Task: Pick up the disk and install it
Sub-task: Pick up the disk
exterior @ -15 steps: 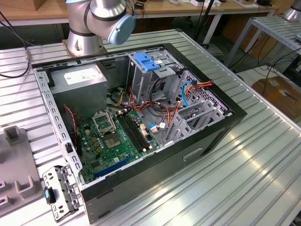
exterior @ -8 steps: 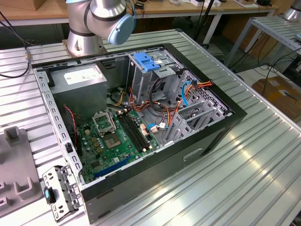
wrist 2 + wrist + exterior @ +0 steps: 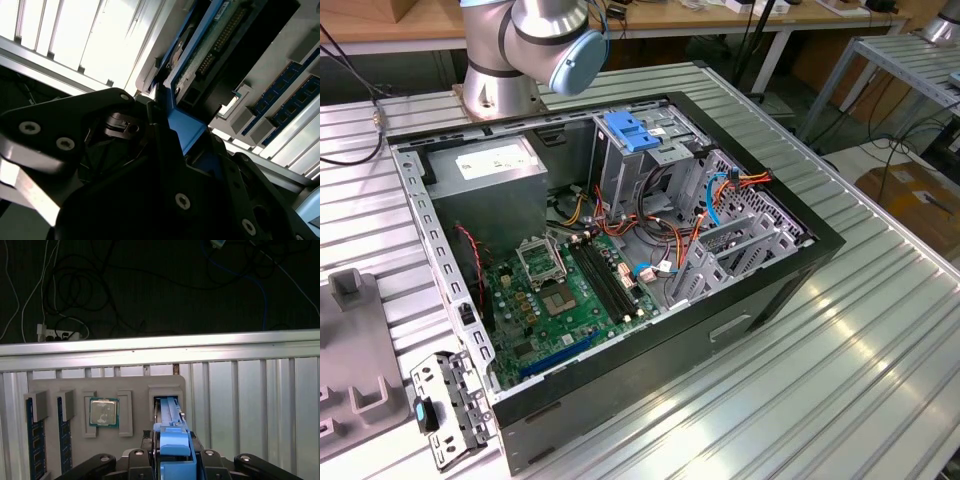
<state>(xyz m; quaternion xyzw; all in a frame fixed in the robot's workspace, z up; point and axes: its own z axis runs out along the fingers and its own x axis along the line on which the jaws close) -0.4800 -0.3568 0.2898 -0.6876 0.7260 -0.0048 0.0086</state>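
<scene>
The jaws are closed on the blue side rail of the disk (image 3: pixel 170 412), one on each flank, and we see no gap between them and the rail in both wrist views. The disk stands on edge in a slot of the grey tray (image 3: pixel 140 386), at the end of the tray far from the memory sticks (image 3: pixel 37 440), with the processor (image 3: pixel 103 412) between. The tray lies on the ribbed tabletop (image 3: pixel 250 390).

We judge a crooked lift to be the main risk. The slot looks snug, so any tilt could jam the disk against its walls, and the narrow plastic rail could slip.

The disk is thin and blue-railed, and its green circuit board (image 3: pixel 215 42) faces the second wrist view.
</scene>
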